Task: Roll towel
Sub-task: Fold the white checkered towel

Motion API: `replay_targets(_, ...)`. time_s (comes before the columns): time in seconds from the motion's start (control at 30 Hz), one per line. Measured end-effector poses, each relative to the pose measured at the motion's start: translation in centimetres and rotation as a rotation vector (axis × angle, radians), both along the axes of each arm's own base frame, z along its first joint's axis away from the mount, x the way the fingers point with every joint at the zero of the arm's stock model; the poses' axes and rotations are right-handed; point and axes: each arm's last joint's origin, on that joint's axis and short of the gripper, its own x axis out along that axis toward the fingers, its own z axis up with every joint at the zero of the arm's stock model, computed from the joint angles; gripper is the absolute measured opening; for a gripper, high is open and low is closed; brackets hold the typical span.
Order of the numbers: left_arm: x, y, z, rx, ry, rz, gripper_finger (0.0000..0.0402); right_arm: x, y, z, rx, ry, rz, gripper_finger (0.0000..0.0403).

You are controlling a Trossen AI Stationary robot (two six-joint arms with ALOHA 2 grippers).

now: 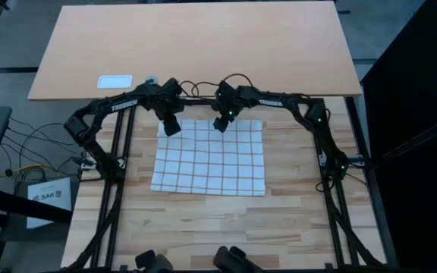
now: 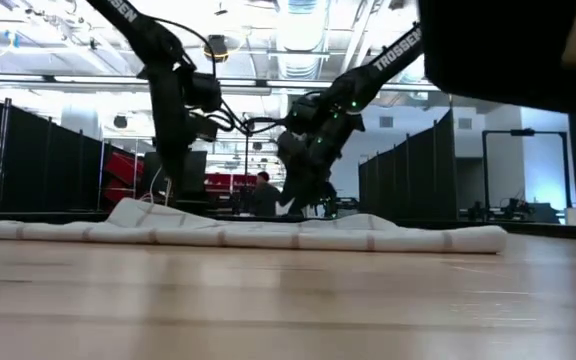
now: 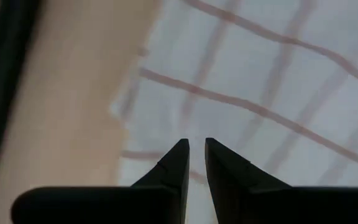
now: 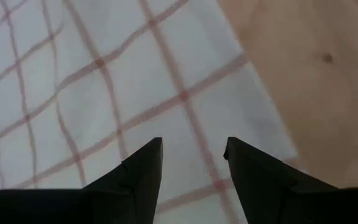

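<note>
The white towel [image 1: 209, 157] with thin reddish-brown check lines lies spread out on the wooden table, with a low hump [image 2: 133, 210] near its far left corner. My left gripper [image 1: 171, 127] is over that corner, pointing down, and its fingers are almost shut [image 3: 196, 146] with only a narrow slit between them. My right gripper [image 1: 220, 123] is over the towel's far edge near the middle. Its fingers are open [image 4: 193, 146] above the cloth, close to an edge of the towel [image 4: 260, 118]. My left gripper comes at the towel's far left corner area [image 3: 166, 124] from above. I cannot tell whether its fingertips touch the cloth, but they do not hold any of it.
A lighter board [image 1: 196, 45] lies across the table's far part, with a small white label card [image 1: 115, 80] on it. The arms' dark frame rails [image 1: 120, 152] run along both sides of the towel. Bare wood [image 1: 218, 227] lies between the towel and the near edge.
</note>
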Motion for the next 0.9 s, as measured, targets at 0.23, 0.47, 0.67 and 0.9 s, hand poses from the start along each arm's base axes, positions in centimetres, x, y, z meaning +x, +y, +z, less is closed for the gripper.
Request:
replay_targets(0.23, -0.5, 1.2, -2.5, 0.024, 0.062, -0.071, 0.0037, -0.7, -0.3, -0.2, 0.029, 0.060, 0.035, 0.0167)
replay_targets(0.47, -1.6, 2.8, -4.3, -0.013, 0.108, -0.050, 0.0052, -1.1, -0.2, -0.2, 0.011, 0.081, 0.110, 0.0167)
replay_targets(0.67, -2.0, 3.2, -4.3, -0.012, 0.111, -0.045, 0.0053, -3.5, -1.1, -0.6, 0.019, 0.200, 0.188, 0.0166)
replay_targets(0.9, -1.8, 3.2, -4.3, -0.001, 0.105, -0.058, 0.0053, -5.4, -2.8, -0.8, -0.122, 0.316, 0.293, 0.0166)
